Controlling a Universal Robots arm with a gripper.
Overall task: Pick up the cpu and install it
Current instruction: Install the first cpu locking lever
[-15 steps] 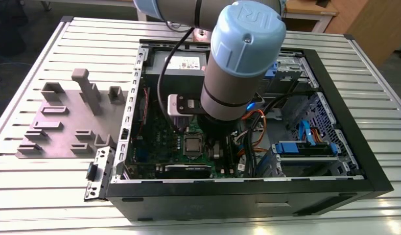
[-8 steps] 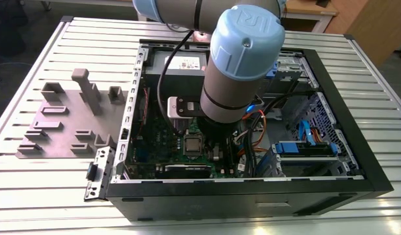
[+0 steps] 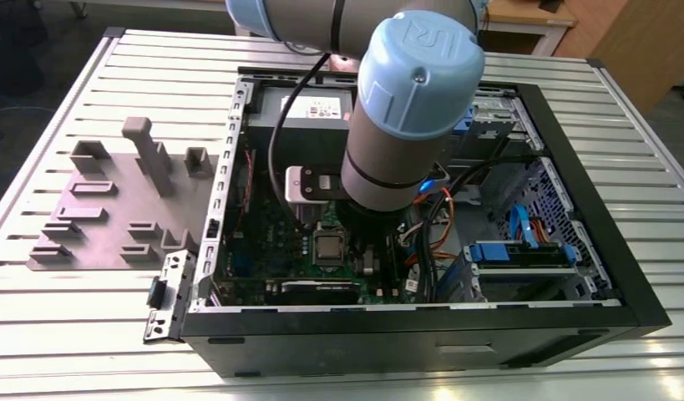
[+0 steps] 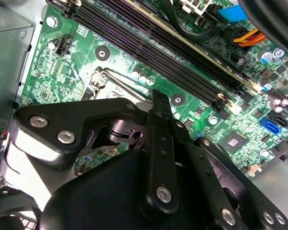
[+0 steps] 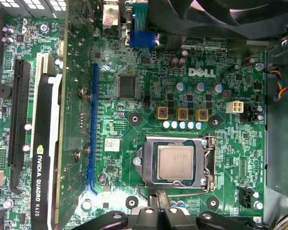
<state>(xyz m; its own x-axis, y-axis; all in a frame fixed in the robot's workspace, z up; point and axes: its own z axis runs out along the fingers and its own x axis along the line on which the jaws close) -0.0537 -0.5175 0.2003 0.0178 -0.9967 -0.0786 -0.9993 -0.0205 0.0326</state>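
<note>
The cpu (image 5: 175,163) is a small silvery square lying flat inside the silver socket frame (image 5: 209,163) on the green motherboard (image 5: 134,96). In the exterior view the cpu (image 3: 328,246) sits in the socket just below the arm's wrist. My gripper (image 5: 157,194) hovers beside one edge of the socket, its black fingers drawn together with nothing between them. In the second wrist view the gripper (image 4: 156,96) reaches over the motherboard (image 4: 62,72), and its black linkages cover most of the socket frame (image 4: 110,86).
A graphics card (image 5: 43,158) stands upright beside the socket area. Long memory slots (image 4: 158,43) run past the gripper's far side. Cables (image 3: 437,200) and a blue drive bay (image 3: 520,251) fill the case's right. Grey holder blocks (image 3: 119,209) sit outside the case, on the exterior view's left.
</note>
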